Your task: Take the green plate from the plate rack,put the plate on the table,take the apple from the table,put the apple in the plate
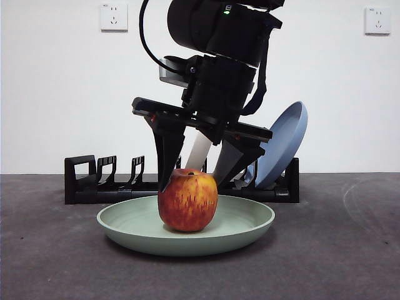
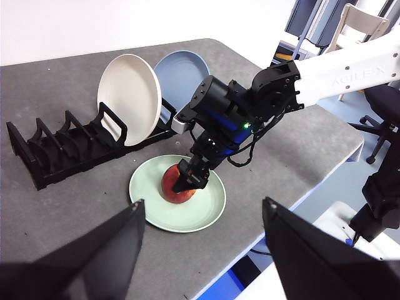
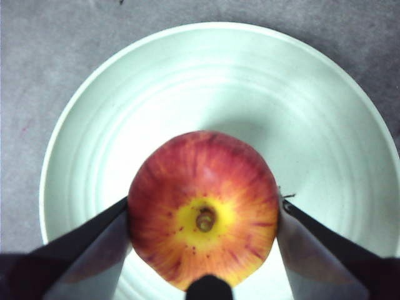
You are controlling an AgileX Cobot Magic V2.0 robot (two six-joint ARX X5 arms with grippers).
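Observation:
The red-and-yellow apple (image 1: 187, 200) (image 3: 203, 212) sits upright in the middle of the green plate (image 1: 244, 228) (image 3: 312, 112), which lies flat on the table (image 1: 50, 262) in front of the plate rack (image 1: 81, 181) (image 2: 56, 147). My right gripper (image 1: 190, 182) (image 3: 204, 201) comes down from above, and its two jaws press the apple's sides. In the left wrist view the apple (image 2: 172, 190) and plate (image 2: 200, 209) lie far below my left gripper (image 2: 203, 201), which hangs open and empty, well back from them.
A cream-white plate (image 2: 128, 94) and a blue plate (image 1: 284, 140) (image 2: 184, 72) lean in the rack's right end, just behind the right arm. The rack's other slots stand bare. The table's edge (image 2: 300, 194) runs close beyond the green plate.

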